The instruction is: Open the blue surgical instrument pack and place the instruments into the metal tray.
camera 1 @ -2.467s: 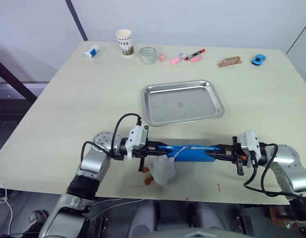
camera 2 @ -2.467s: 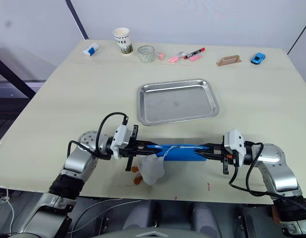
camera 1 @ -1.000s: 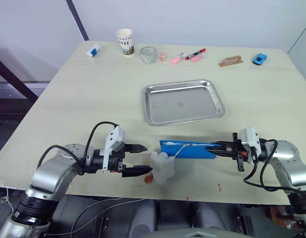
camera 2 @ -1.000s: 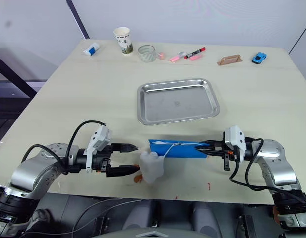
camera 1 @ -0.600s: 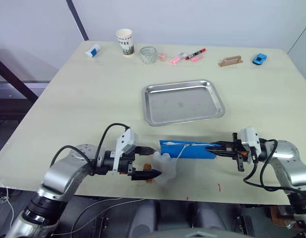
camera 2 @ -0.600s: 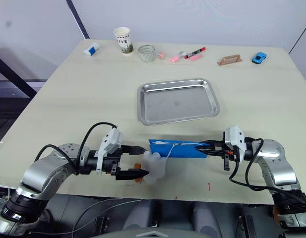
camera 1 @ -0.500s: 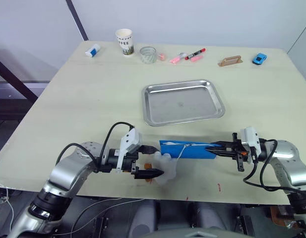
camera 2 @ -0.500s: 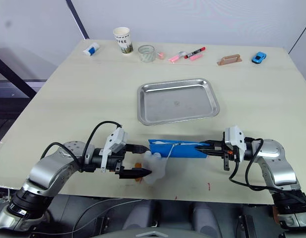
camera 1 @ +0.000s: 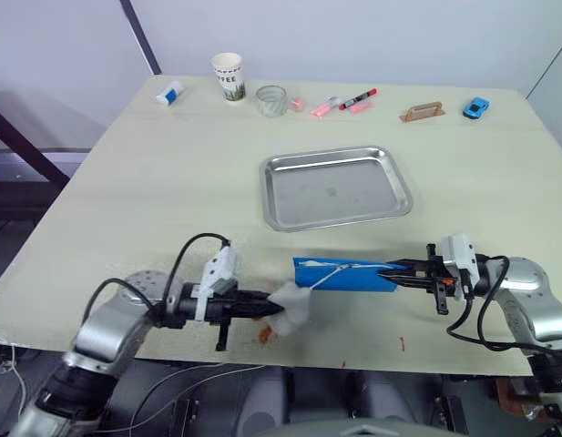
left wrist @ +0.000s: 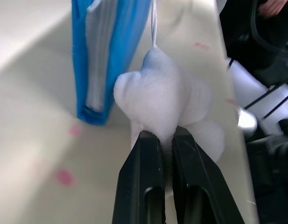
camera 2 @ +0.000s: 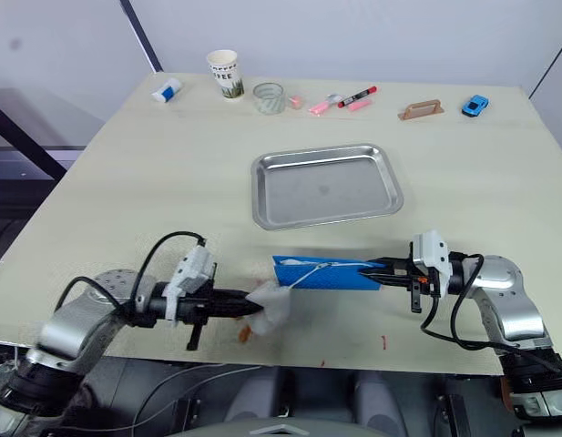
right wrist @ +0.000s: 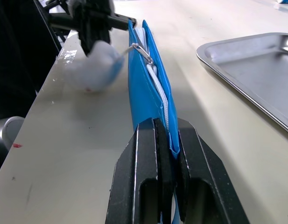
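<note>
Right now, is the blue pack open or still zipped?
Shut. The blue surgical instrument pack stands on edge, its two covers together. The right gripper clamps one end; the left gripper pinches the white puff tied to its zipper.

From the head, our two eye views look forward and down over the table [camera 1: 126, 182], side by side and sharing nearly all of it, from the metal tray [camera 1: 336, 187] to both arms. Our left wrist view sits close behind its fingers [left wrist: 144, 182], facing along the blue surgical instrument pack [left wrist: 104, 51]. Our right wrist view faces that pack [right wrist: 148, 93] from the opposite end, tray [right wrist: 256, 74] alongside.
</note>
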Controlling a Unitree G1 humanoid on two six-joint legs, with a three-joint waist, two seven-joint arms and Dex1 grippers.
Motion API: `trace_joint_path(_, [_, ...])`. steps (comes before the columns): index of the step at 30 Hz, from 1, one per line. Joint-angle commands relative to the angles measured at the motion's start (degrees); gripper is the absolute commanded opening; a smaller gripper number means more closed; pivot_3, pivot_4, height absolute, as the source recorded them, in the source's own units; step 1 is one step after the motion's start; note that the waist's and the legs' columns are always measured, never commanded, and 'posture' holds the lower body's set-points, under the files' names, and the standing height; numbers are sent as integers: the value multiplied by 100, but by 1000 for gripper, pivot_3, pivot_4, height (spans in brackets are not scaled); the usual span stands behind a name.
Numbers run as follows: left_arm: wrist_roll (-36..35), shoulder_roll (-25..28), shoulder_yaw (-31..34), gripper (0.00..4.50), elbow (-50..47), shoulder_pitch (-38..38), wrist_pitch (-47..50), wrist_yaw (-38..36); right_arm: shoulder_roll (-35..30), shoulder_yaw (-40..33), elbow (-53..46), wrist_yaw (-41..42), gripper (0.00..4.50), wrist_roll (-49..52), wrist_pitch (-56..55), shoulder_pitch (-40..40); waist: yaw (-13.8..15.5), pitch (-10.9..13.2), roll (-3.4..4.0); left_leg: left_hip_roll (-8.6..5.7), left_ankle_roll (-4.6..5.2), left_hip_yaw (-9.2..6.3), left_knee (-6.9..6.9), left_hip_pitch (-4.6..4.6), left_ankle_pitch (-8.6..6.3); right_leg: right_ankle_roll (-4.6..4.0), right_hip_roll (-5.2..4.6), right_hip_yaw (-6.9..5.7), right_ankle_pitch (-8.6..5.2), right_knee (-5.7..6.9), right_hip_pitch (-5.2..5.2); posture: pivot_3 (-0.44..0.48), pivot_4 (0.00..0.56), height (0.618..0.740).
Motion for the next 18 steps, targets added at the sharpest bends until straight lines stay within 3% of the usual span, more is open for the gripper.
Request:
trace_joint_path(1, [-590, 111, 619, 73, -346, -97, 299, 52, -82, -28, 47, 25, 0, -65, -60, -43, -2, 0, 0, 0, 0, 0, 0, 0, 0, 0, 0, 0, 0, -1, 0, 0, 150, 740])
trace_joint_path(7, [-1147, 200, 1196, 73, -282, -520, 929, 353, -94, -57, 104, 80, 0, -28, -46, -96, -3, 1, 0, -1, 0, -2, 1, -1, 0, 1, 0, -1, 0, 0, 0, 0, 150, 740])
trace_joint_path(18, [-933, 303, 1515, 73, 128, -326, 925, 401, -106, -203, -4, 76, 0, 235, 160, -59, -13, 2, 2, -2, 0, 0, 0, 0, 0, 0, 1, 1, 0, 0, -2, 0, 150, 740])
